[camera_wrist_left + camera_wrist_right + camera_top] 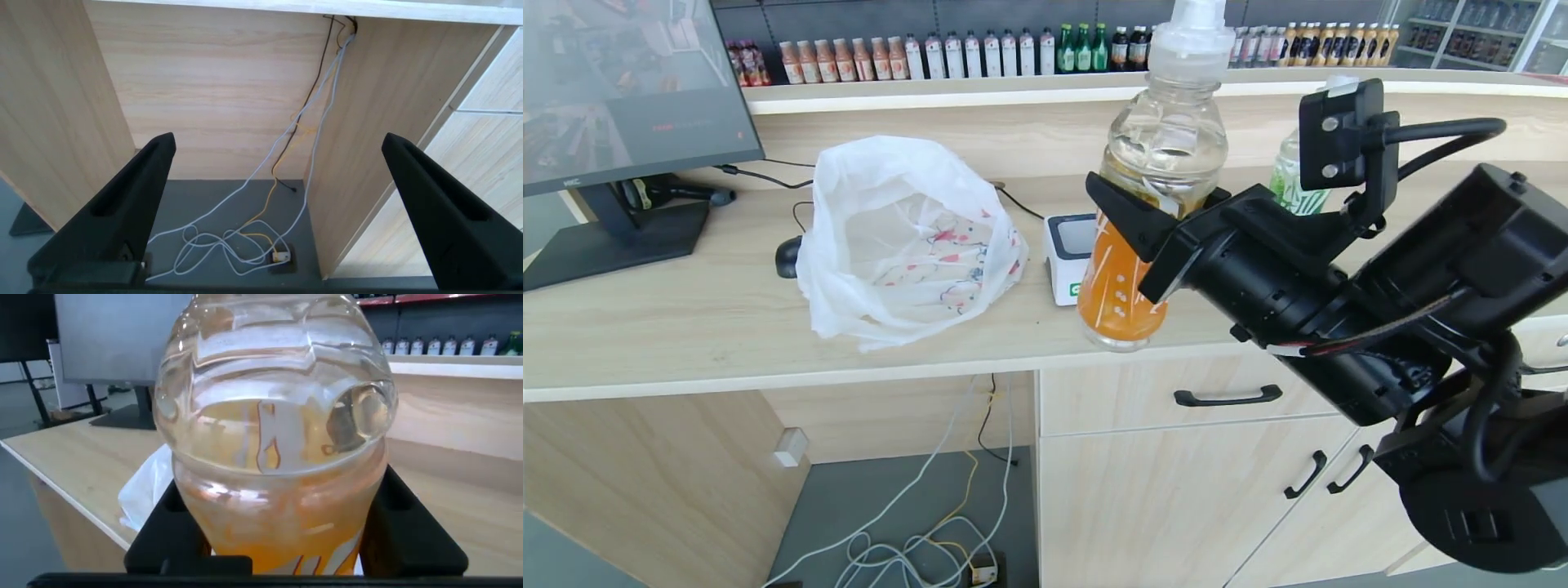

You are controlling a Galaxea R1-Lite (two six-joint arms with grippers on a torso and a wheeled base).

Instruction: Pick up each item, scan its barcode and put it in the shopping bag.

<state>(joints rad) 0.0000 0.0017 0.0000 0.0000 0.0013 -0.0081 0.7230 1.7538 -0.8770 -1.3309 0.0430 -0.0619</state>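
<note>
My right gripper (1156,224) is shut on an orange drink bottle (1152,180) with a white cap, holding it upright above the counter's front edge, just right of the small white barcode scanner (1068,257). The same bottle (274,449) sits between the black fingers (163,531) in the right wrist view. The white plastic shopping bag (907,241) stands open on the counter, left of the scanner. A green bottle (1290,184) stands behind the right arm, mostly hidden. My left gripper (278,220) hangs open below the counter, facing the cables on the floor.
A monitor (621,90) on its stand sits at the counter's far left, a black mouse (787,256) beside the bag. Shelved drinks (1013,53) line the back. Drawers with black handles (1227,398) lie under the counter. Loose cables (245,237) lie on the floor.
</note>
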